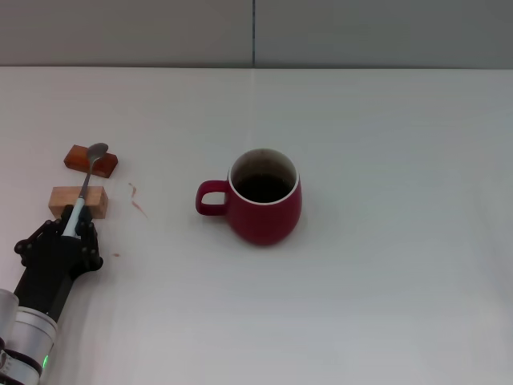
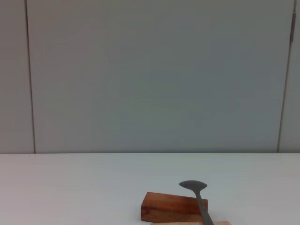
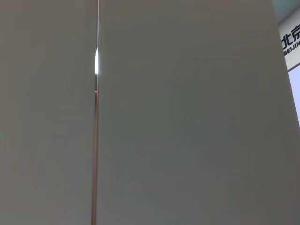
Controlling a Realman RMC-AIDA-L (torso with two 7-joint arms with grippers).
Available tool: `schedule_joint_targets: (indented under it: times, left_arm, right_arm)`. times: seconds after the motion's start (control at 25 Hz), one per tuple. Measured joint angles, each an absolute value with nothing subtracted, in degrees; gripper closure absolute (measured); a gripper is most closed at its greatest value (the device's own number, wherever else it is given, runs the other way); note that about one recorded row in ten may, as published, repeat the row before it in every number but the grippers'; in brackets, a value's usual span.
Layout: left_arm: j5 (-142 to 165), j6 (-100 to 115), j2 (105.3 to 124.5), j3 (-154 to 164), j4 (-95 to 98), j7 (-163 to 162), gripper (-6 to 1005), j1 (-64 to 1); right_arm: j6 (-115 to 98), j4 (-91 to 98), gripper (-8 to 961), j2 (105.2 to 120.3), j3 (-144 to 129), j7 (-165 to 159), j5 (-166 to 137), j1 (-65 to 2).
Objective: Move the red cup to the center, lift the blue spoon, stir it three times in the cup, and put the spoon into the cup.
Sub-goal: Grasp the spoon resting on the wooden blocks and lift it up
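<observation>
The red cup [image 1: 264,210] stands upright near the middle of the white table, its handle pointing toward my left side and its inside dark. The blue spoon [image 1: 86,178] lies across two wooden blocks at the far left, with its grey bowl over the farther block. My left gripper [image 1: 74,228] is at the spoon's pale blue handle end, shut on it, and the spoon rests on the blocks. The left wrist view shows the spoon's stem and bowl [image 2: 199,197] above the blocks. My right gripper is out of view.
A dark reddish-brown block [image 1: 80,160] and a pale wooden block [image 1: 64,200] hold up the spoon; the dark block also shows in the left wrist view [image 2: 168,208]. Small brown marks [image 1: 138,200] lie on the table between the blocks and the cup. A grey wall runs behind the table.
</observation>
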State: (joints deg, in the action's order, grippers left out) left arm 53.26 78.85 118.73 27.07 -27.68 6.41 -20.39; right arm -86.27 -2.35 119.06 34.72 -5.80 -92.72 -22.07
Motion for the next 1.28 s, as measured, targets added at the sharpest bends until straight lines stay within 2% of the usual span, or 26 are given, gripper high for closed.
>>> schedule_joint_targets:
  times: [1.28]
  left_arm:
    - [53.26,79.81,118.41,26.92,-27.47,-1.31,823,-20.23]
  right_arm:
    - [-86.40,-2.37,267,119.09,34.72,-5.80,-92.72,-22.06]
